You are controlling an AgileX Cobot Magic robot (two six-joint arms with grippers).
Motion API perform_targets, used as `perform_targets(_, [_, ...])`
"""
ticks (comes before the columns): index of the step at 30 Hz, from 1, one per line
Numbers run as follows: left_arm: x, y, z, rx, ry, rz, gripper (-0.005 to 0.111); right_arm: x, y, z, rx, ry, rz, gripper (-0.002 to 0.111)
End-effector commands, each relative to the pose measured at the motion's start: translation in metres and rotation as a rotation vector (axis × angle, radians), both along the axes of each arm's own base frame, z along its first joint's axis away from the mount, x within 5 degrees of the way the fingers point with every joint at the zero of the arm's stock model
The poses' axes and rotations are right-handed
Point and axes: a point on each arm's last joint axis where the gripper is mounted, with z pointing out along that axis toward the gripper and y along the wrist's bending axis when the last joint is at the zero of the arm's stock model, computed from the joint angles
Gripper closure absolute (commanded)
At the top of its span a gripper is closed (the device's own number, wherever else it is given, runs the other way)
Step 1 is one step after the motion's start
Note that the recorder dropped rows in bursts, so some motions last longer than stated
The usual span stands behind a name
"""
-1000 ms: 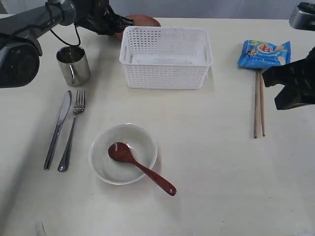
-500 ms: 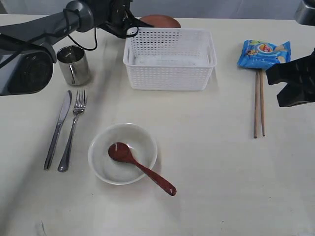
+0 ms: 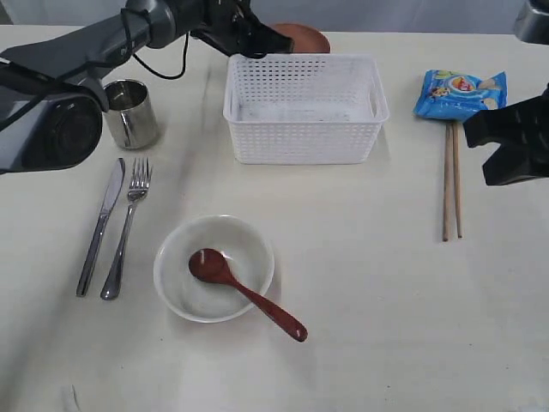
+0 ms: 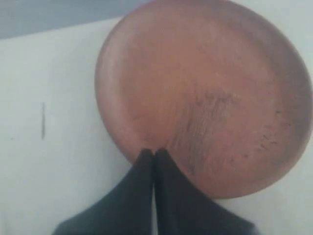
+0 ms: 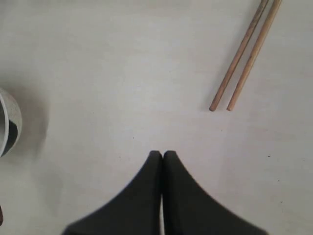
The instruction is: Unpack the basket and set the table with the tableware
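The white basket (image 3: pixel 300 142) stands at the back middle of the table (image 3: pixel 377 309). Behind it lies the small brown plate (image 3: pixel 304 38) (image 4: pixel 205 88). My left gripper (image 3: pixel 257 45) (image 4: pixel 154 152) is shut, its tips resting on the plate's near rim beside the basket's back left corner. A steel cup (image 3: pixel 129 112), a knife (image 3: pixel 101 225) and a fork (image 3: pixel 126 227) sit at the left. The white bowl (image 3: pixel 171 257) holds the reddish-brown spoon (image 3: pixel 244 292). Two chopsticks (image 3: pixel 452 180) (image 5: pixel 244 54) lie at the right. My right gripper (image 5: pixel 162 154) is shut and empty over bare table near them.
A blue chip bag (image 3: pixel 461 93) lies at the back right, just beyond the chopsticks' far ends. The right arm (image 3: pixel 515 146) hangs over the table's right edge. The left arm (image 3: pixel 77 51) stretches across the back left, above the cup.
The left gripper has moved right along the back of the table, and the brown plate has slid right with it. The basket has shifted slightly right too. The right arm has stayed still.
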Motion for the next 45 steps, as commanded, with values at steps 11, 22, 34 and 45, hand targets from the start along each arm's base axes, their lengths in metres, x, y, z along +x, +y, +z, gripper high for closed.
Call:
perform_targets(11, [-0.010,0.039,0.095,0.085,0.012,0.044,0.107,0.047,-0.005,0.004,-0.036,-0.285,-0.131,0.109])
perform_targets(22, [-0.031,0.054,0.158,0.080,-0.002,0.056,0.107,0.157,-0.023,0.020,-0.035,-0.287,-0.221,0.109])
perform_targets(34, [-0.053,0.067,0.232,0.064,-0.170,0.069,0.107,0.258,-0.022,-0.006,0.129,-0.254,-0.048,0.109])
perform_targets(45, [-0.069,0.073,0.276,0.035,-0.317,0.060,0.107,0.321,-0.007,-0.062,0.272,-0.325,0.047,0.109])
